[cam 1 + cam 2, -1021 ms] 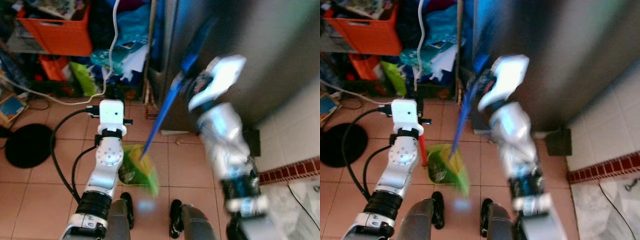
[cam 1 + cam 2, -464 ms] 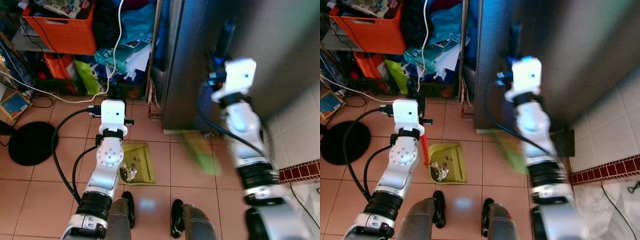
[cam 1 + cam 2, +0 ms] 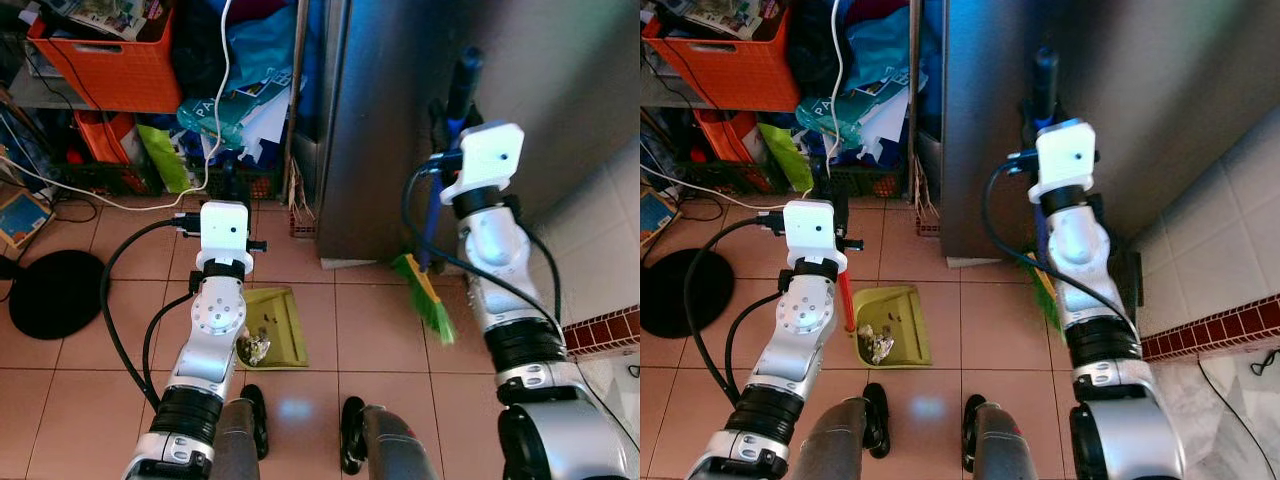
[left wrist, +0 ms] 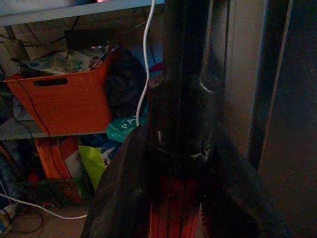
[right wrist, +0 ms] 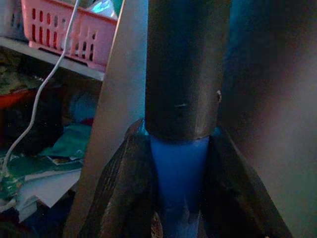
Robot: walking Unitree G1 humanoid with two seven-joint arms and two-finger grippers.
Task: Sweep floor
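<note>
- I had the right gripper point(image 5: 178, 198) clenched around the broom point(image 3: 430, 290), both fingers pressed on the blue shaft just below its dark upper sleeve.
- The broom stood nearly upright beside the refrigerator point(image 3: 400, 120), its green bristle head resting on the tile just off the appliance's lower front corner.
- The left gripper point(image 4: 173, 208) grasped the red handle of the dustpan point(image 3: 892, 325), which sat flat on the floor point(image 3: 370, 330) between my feet and the fridge, well to the left of the bristles.
- To do this stroke well, I judged I should keep the bristles touching the tile and drag them leftward in short, low strokes toward the pan's open lip, holding the pan steady and tilted down so nothing slid under it.
- The pan was smooth yellow-green plastic, a shallow tray with raised sides, and already held a small heap of pale crumpled debris point(image 3: 876, 342).
- The bristles looked stiff and splayed, green with a yellow-orange band at the block.
- The floor was glossy terracotta tile with grout lines that I expected would trap crumbs.
- The fridge face was brushed grey metal, and an orange crate point(image 3: 110, 65) sat on cluttered shelving further left.
</note>
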